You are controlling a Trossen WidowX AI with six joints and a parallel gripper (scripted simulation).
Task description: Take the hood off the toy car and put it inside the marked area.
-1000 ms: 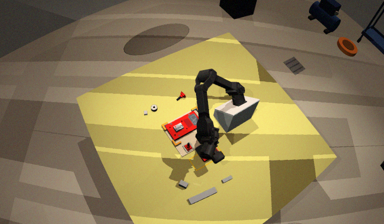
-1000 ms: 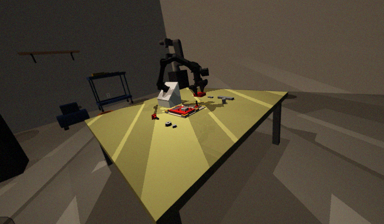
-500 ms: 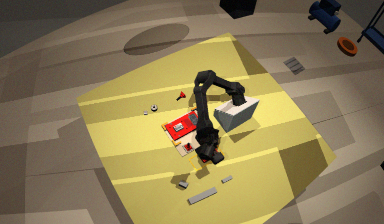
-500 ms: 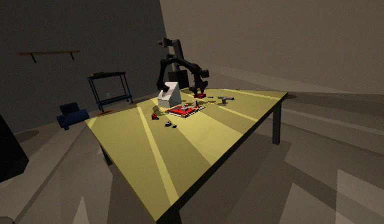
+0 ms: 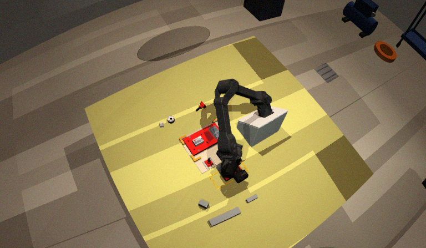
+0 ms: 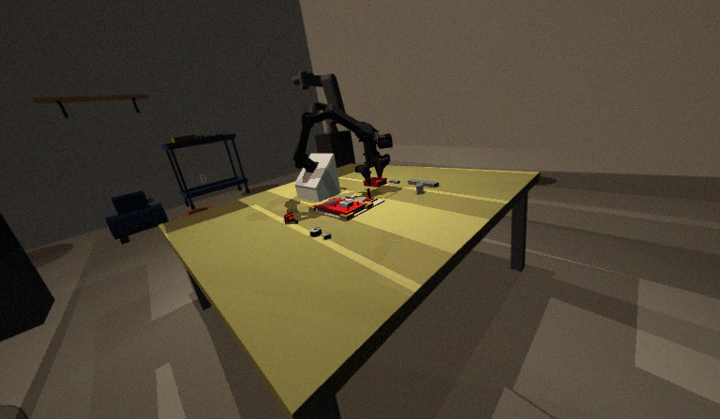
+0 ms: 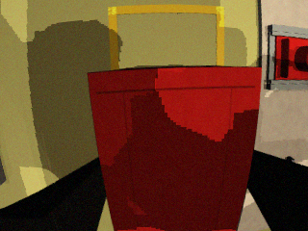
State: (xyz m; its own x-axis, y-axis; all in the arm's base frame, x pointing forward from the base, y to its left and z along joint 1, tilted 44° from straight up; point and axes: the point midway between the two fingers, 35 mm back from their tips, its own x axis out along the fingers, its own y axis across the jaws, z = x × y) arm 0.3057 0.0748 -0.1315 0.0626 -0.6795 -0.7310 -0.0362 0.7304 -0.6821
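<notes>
red toy-car hood point(image 7: 176, 154) is clamped in the black gripper point(image 5: 231, 173), held low over the yellow-outlined marked area point(image 7: 166, 34) on the yellow tabletop point(image 5: 157, 182), just beside the red toy car point(image 5: 201, 138) on its pale mat.
</notes>
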